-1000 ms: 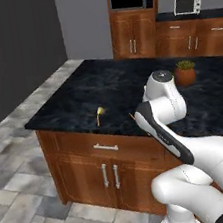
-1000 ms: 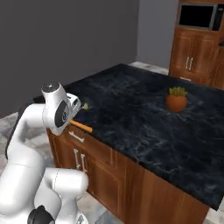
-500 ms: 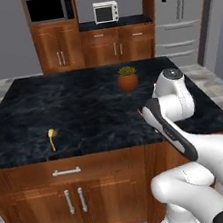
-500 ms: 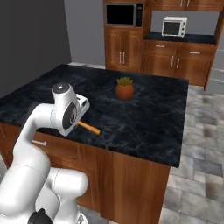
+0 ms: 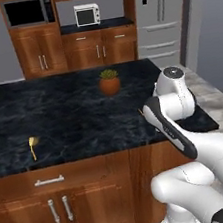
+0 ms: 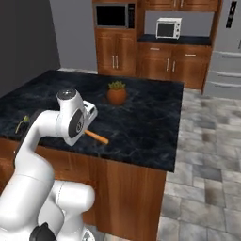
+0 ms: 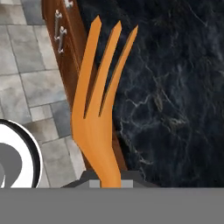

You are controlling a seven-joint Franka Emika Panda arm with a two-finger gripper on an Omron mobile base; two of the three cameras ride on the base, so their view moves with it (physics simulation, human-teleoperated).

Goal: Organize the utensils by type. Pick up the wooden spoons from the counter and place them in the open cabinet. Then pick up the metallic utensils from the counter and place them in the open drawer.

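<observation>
From behind the arm on its left, the black marble counter [image 5: 73,114] stretched across the island, and a small golden metallic utensil [image 5: 33,145] lay near its front edge, toward eight o'clock from the counter's middle. A potted plant [image 5: 109,81] stood on the far half of the stone, well apart from that utensil. The white arm bent over the counter's right end, at about three o'clock, and a thin orange sliver showed just at its left side; the jaws themselves were hidden by the arm's body there. A closed drawer [image 5: 58,178] with a metal handle sat under the counter's front edge, below the utensil. From the right side, the gripper [image 6: 87,128] hung over the front part of the counter with an orange wooden fork [image 6: 96,137] sticking out of it toward four o'clock, its length held above the stone. The same golden utensil [image 6: 21,123] lay far off at nine o'clock, and the plant [image 6: 116,92] stood beyond the arm at twelve. Looking along the hand, the wooden fork [image 7: 99,113] rose from the bottom centre toward twelve o'clock, three tines spread at its top, its handle pinched between the closed jaws, with dark marble to the right and the cabinet front [image 7: 65,48] and grey floor tiles to the left.
</observation>
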